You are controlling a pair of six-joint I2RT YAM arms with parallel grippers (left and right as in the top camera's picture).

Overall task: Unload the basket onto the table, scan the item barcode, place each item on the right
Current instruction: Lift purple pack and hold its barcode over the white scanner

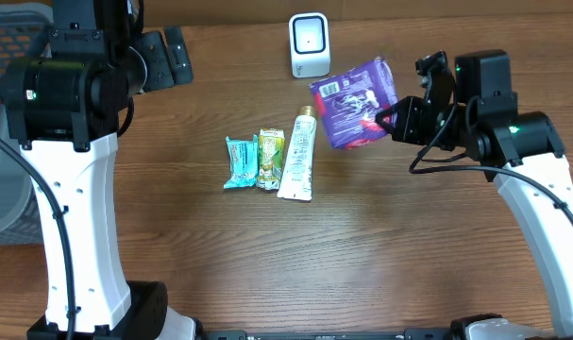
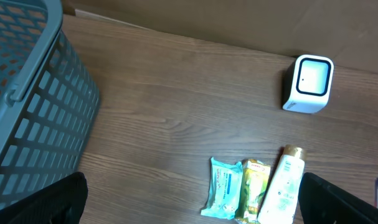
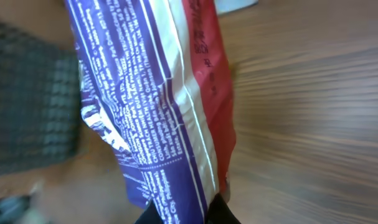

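A purple snack packet [image 1: 356, 102] hangs above the table just right of the white scanner [image 1: 309, 45], its white label side facing up. My right gripper [image 1: 392, 119] is shut on the packet's right edge. Close up, the packet [image 3: 154, 106] fills the right wrist view, pinched between the dark fingertips [image 3: 223, 211] at the bottom. My left gripper [image 2: 192, 205] is open high over the table's left side, nothing between its fingers. The scanner [image 2: 309, 83] stands at the far right in the left wrist view.
A teal wipes pack [image 1: 241, 161], a yellow-green sachet [image 1: 271, 158] and a white tube [image 1: 299, 154] lie side by side mid-table. A grey plastic basket [image 2: 27, 99] sits at the left edge.
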